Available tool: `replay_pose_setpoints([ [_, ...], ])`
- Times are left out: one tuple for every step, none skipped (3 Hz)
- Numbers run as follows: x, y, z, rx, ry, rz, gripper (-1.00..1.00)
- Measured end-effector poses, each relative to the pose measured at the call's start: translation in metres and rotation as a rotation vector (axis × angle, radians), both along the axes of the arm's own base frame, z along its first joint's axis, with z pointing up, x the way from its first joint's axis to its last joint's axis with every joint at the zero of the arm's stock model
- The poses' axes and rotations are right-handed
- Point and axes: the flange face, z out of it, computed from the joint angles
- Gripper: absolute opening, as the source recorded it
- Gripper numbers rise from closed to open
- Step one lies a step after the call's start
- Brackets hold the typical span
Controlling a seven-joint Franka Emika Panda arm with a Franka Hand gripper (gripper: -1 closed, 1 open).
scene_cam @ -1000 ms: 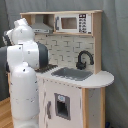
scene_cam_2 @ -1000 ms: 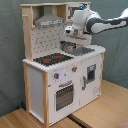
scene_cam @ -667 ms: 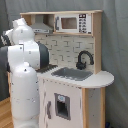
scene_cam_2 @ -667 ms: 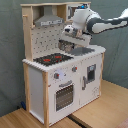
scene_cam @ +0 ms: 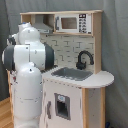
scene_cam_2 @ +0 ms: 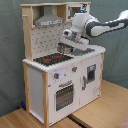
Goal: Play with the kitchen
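Your white arm's gripper (scene_cam_2: 65, 47) hovers above the tall light-wood and white toy kitchen (scene_cam_2: 62, 75), over the black stovetop (scene_cam_2: 52, 59) beside the sink (scene_cam: 72, 74); jaw state cannot be told.

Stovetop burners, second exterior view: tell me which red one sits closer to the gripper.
The burner toward the second exterior view's right is closer: it lies almost under the gripper, beside the sink side. The other burner sits nearer the kitchen's outer end.

You see a grey curtain (scene_cam: 116, 45) hanging at the back in both exterior views and a wooden floor (scene_cam_2: 107, 105) below.
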Motion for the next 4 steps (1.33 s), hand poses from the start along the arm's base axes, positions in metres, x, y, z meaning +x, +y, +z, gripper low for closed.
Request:
replay_pose_setpoints([
  [0.01,-0.006,-0.008,0.015,0.027,0.004,-1.0],
  [0.015,-0.004,-0.013,0.022,0.038,0.021,-1.0],
  [0.022,0.0,-0.017,0.028,0.044,0.036,-1.0],
  [0.031,0.006,-0.02,0.03,0.048,0.045,-1.0],
])
